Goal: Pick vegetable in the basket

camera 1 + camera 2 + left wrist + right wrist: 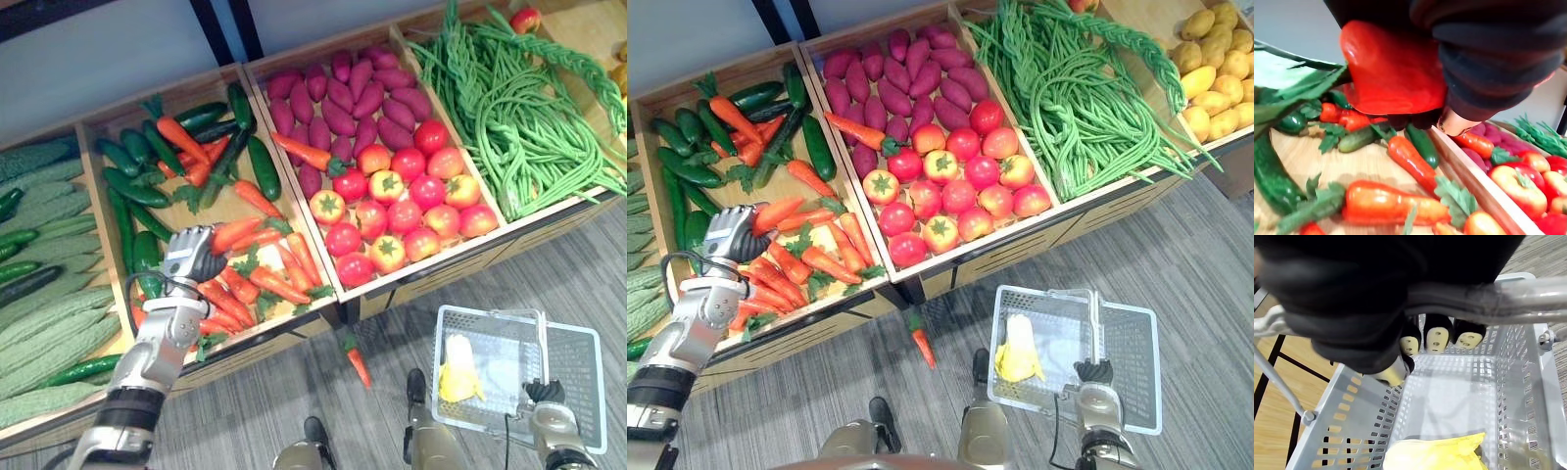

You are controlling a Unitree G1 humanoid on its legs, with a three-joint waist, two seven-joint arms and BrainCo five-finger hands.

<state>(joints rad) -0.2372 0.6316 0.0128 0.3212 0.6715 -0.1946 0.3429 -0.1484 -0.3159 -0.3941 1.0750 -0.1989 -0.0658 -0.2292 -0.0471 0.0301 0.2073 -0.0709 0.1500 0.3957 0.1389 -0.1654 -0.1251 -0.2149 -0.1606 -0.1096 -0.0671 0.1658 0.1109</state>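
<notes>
Carrot [1391,73] sits clamped in the curled left hand [191,253] above the carrot-and-cucumber crate [274,333]. Well apart from it, the right hand [545,392] grips the grey basket's [578,343] handle.

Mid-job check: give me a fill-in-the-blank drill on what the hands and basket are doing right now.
The left hand is closed on a ____ above the carrot-and-cucumber crate.
The right hand grips the ____ of the basket.
A stray carrot lies on the ____ before the crates.
The object inside the basket is ____ in colour.
Missing: carrot; handle; floor; yellow.
</notes>
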